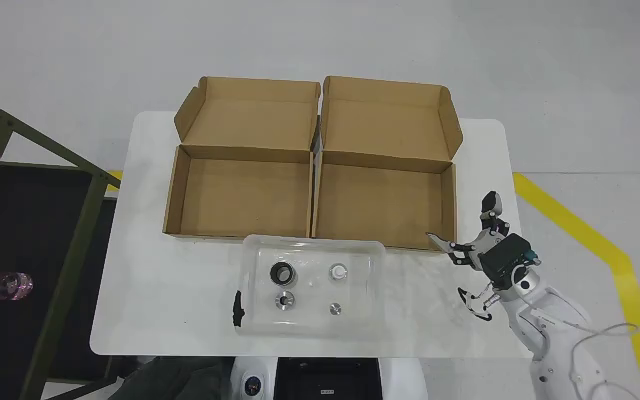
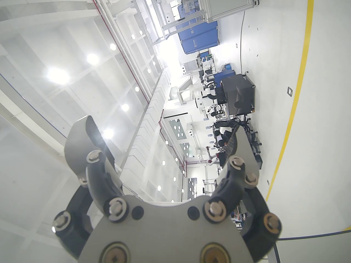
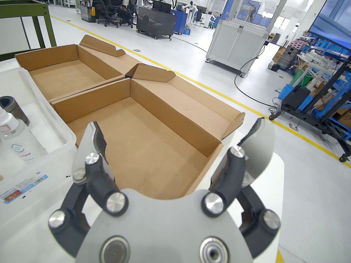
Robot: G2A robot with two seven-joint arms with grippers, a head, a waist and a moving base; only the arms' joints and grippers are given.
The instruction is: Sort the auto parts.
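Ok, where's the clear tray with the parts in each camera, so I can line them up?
Top view: the clear tray sits at the table's near edge, in front of two cardboard boxes.
Left wrist view: this camera faces the hall, away from the table.
Right wrist view: the tray lies next to the nearer box.
Shared landmark: the right-hand box.

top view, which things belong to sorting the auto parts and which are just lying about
For the job: clear plastic tray of four small parts, two open brown cardboard boxes, open right claw.
Lying about: dark green metal frame, yellow floor line.
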